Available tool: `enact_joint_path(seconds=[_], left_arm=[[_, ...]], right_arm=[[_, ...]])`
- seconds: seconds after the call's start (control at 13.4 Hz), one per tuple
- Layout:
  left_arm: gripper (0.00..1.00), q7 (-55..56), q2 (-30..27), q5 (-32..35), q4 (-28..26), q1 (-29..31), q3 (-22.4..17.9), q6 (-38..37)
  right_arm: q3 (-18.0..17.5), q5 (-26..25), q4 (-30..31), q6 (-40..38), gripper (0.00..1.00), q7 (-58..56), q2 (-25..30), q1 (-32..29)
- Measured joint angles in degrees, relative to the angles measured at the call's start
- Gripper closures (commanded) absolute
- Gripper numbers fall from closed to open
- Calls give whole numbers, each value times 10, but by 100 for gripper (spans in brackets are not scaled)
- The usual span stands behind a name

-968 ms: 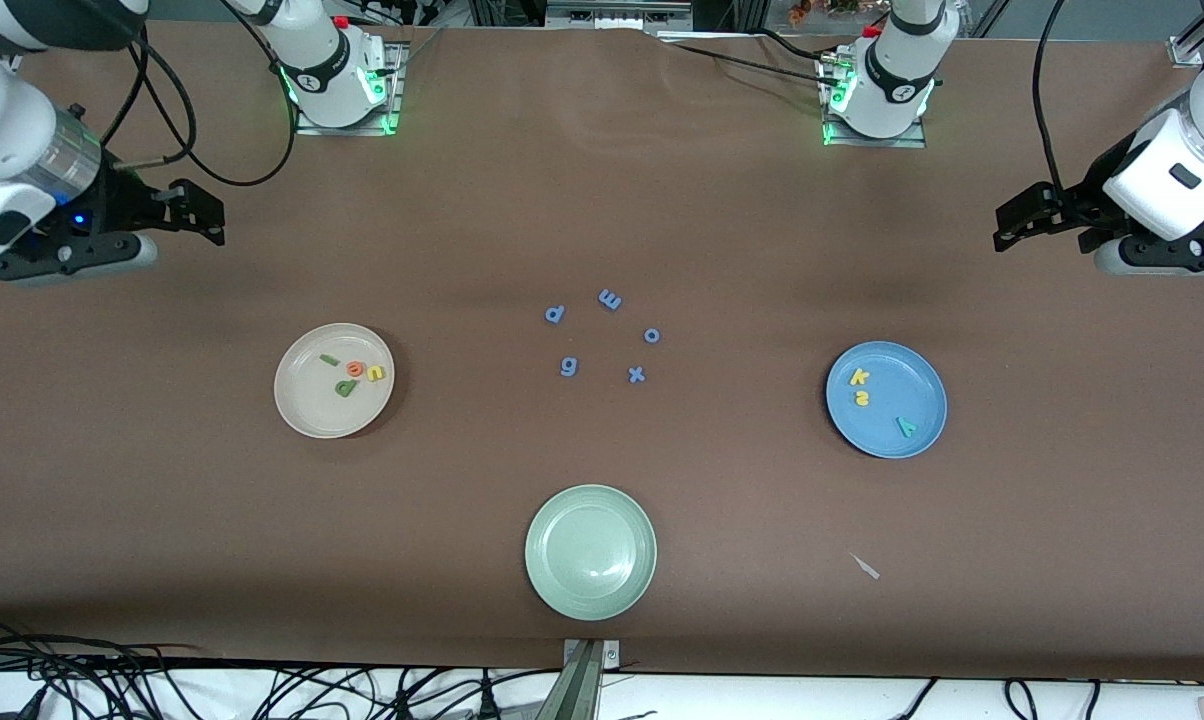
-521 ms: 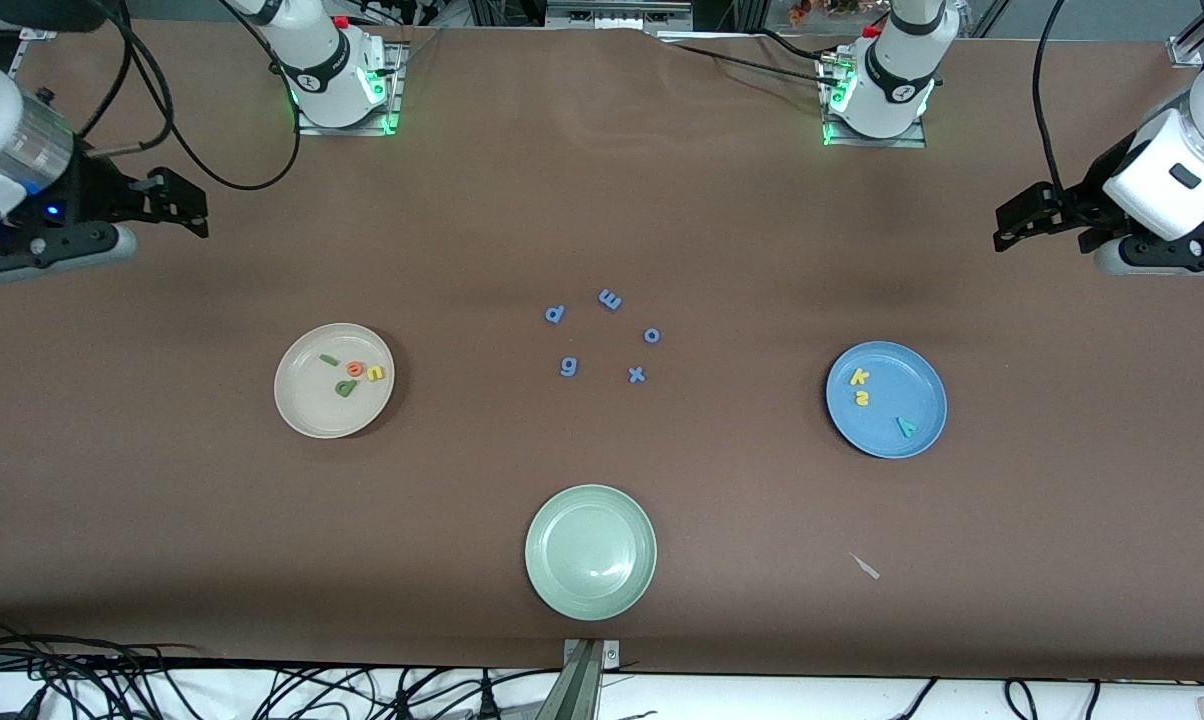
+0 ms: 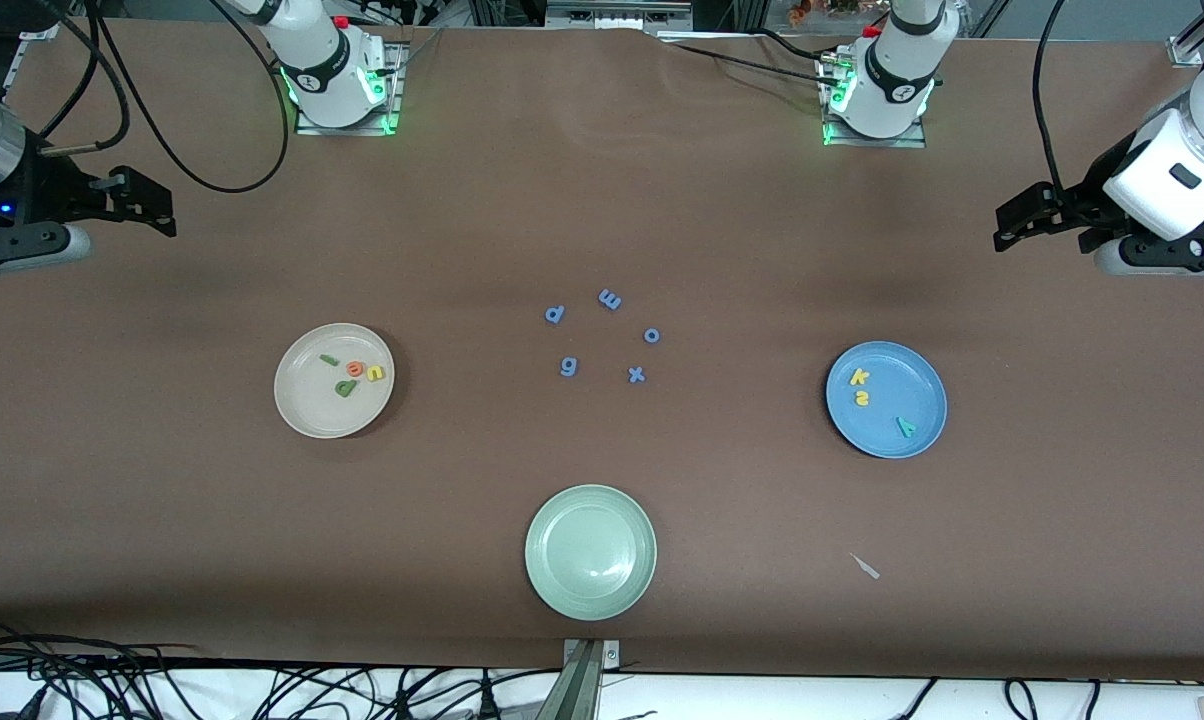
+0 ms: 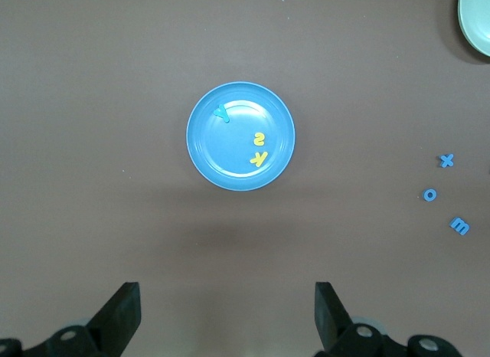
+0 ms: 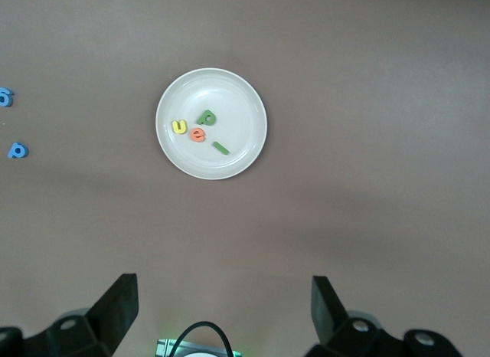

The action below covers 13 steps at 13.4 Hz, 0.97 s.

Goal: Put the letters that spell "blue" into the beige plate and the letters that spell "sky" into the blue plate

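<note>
Nearest the camera sits the green plate by the surface edge. Farther, the beige plate holds b, l, u, e; the blue plate holds s, k, y; five blue letters lie between them. Farthest, the left gripper and right gripper hang at the surface's ends, fingers spread wide, grasping nothing.
</note>
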<state>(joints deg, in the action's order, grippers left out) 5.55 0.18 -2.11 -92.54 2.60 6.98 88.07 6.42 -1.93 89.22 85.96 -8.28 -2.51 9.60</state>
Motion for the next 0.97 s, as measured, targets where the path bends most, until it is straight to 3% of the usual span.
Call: enact_joint_path(seconds=[0.97], left_arm=[[0, 0, 0, 0, 0, 0, 0, 0]], right_arm=[[5, 0, -23, -16, 0, -3, -11, 3]])
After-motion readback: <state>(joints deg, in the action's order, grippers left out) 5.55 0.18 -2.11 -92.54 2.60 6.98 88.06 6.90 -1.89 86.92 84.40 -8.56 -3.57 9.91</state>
